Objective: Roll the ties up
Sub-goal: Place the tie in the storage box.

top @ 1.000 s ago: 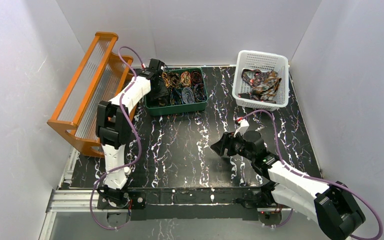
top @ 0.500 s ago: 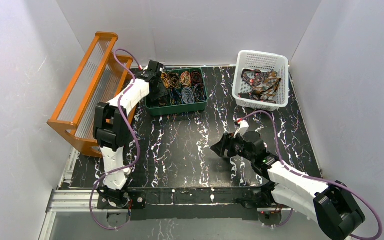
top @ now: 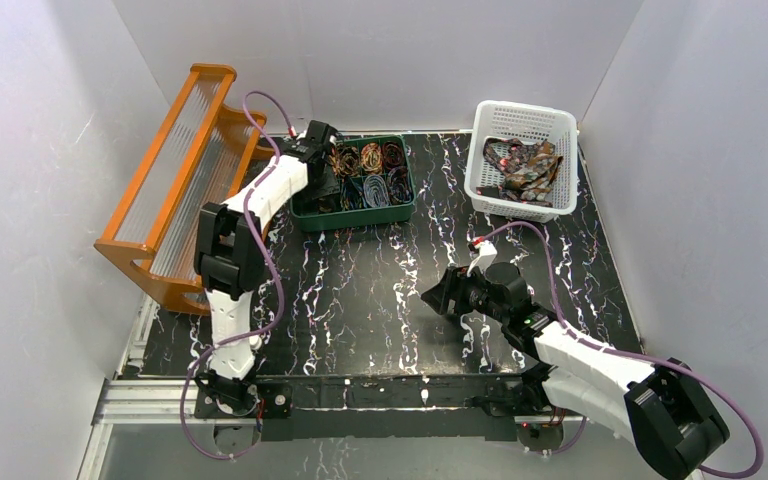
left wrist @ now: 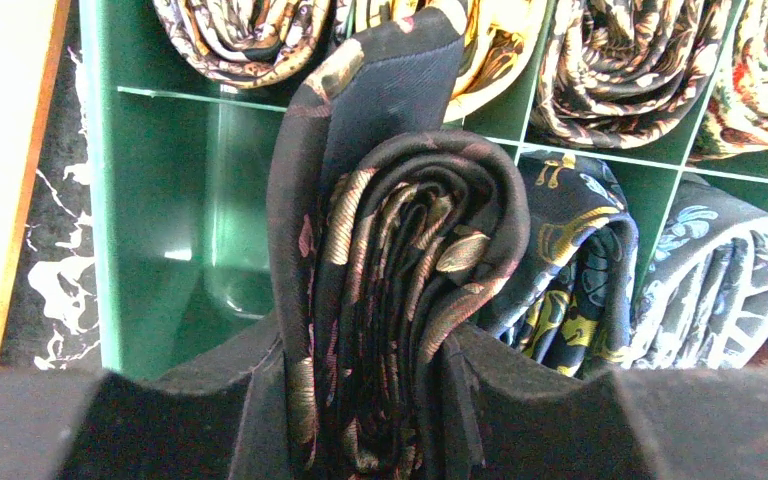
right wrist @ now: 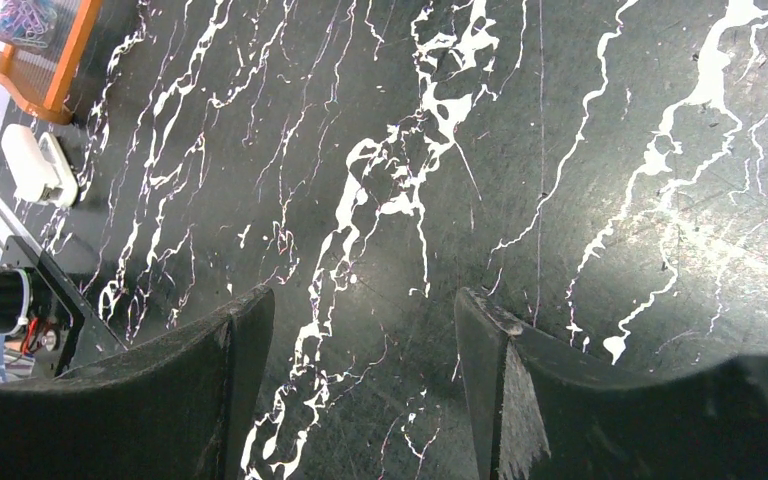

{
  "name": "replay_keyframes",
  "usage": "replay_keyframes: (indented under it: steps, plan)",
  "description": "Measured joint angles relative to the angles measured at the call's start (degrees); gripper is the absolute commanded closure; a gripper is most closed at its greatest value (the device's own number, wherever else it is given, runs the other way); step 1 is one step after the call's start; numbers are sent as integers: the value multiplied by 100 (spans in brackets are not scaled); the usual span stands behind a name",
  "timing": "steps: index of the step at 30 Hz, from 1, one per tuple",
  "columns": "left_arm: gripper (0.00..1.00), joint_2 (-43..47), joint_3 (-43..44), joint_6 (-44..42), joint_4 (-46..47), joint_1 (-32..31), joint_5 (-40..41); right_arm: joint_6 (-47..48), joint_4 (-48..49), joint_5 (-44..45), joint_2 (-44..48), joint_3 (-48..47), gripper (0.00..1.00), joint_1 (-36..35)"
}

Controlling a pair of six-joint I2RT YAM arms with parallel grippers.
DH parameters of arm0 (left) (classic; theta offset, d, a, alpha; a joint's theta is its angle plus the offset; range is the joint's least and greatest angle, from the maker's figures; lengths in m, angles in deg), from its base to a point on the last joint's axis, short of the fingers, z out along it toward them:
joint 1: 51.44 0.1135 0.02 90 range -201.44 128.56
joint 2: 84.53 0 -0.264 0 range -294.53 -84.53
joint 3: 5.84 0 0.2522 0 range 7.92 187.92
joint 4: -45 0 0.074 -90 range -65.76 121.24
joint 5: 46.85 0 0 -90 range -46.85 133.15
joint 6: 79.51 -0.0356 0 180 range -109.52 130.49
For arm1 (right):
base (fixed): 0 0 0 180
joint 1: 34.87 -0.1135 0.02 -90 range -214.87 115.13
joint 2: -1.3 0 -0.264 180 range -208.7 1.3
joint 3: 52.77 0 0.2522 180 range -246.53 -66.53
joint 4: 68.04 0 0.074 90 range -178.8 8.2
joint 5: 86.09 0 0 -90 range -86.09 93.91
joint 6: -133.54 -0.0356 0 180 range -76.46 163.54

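Left gripper (left wrist: pixel 370 350): closed partway on a rolled tie (left wrist: pixel 410 230), one finger pressing each side of the coil; the coil stands on edge, with its loose tail sticking up toward the top of the left wrist frame.
Rolled tie's place: hanging over the green tray (left wrist: pixel 140 220), above or just beside the empty compartment (left wrist: pixel 230 270) at lower left of that frame. I cannot tell whether it touches the divider.
Right gripper (right wrist: pixel 365 330): fingers spread wide with nothing between them, hovering over the bare black marbled table (right wrist: pixel 560 150), right of centre in the overhead frame.
Tray contents: the other compartments in view each hold a coiled tie (left wrist: pixel 610 70), filling the top and right of the left wrist frame.
Loose ties (top: pixel 525 168): an unrolled heap in the white basket (top: pixel 480 170), upper right of the overhead frame.
Orange rack (top: pixel 175 150): left edge of the overhead frame, just beside the tray.
Done so far: several ties are rolled and stowed; this one is rolled but not yet released.
Left to do: likely lowering this coil into the free slot and letting go, then rolling the heap in the basket. Only one open slot is visible.
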Motion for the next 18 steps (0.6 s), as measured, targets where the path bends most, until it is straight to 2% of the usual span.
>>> replay_keyframes:
  steps: [5, 10, 18]
  plan:
    - [90, -184, 282, -181, -251, -149, 291, -2, 4, 0, 0, 0, 25, 0]
    - [89, -535, 804, -382, -704, -356, 673, -2, 7, 0, -22, 0, 25, 0]
    - [86, -649, 986, -470, -866, -378, 671, -17, 7, -17, -109, 4, 25, 0]
